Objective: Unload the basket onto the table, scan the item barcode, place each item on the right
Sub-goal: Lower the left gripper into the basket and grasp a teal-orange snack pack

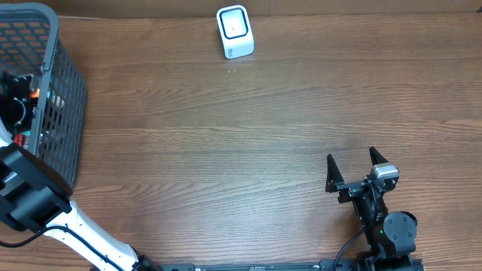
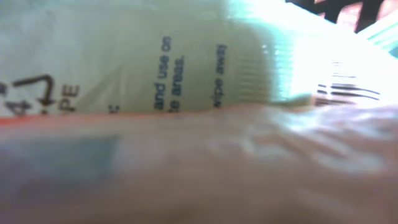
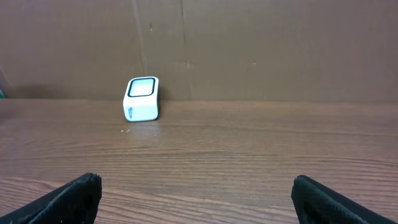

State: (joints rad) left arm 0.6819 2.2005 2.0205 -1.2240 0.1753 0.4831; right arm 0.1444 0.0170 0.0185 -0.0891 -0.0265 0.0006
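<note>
The left gripper (image 1: 19, 102) is down in the grey basket (image 1: 68, 83), and I cannot tell its grip; its camera shows a pale packet (image 2: 186, 62) (blurred, barcode (image 2: 348, 90) at right). The right gripper (image 1: 351, 158) is spread wide, well apart from the white scanner (image 1: 235, 31).

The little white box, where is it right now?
In the overhead view the white box stands alone at the far edge of the table, near the middle, well right of the grey basket.
</note>
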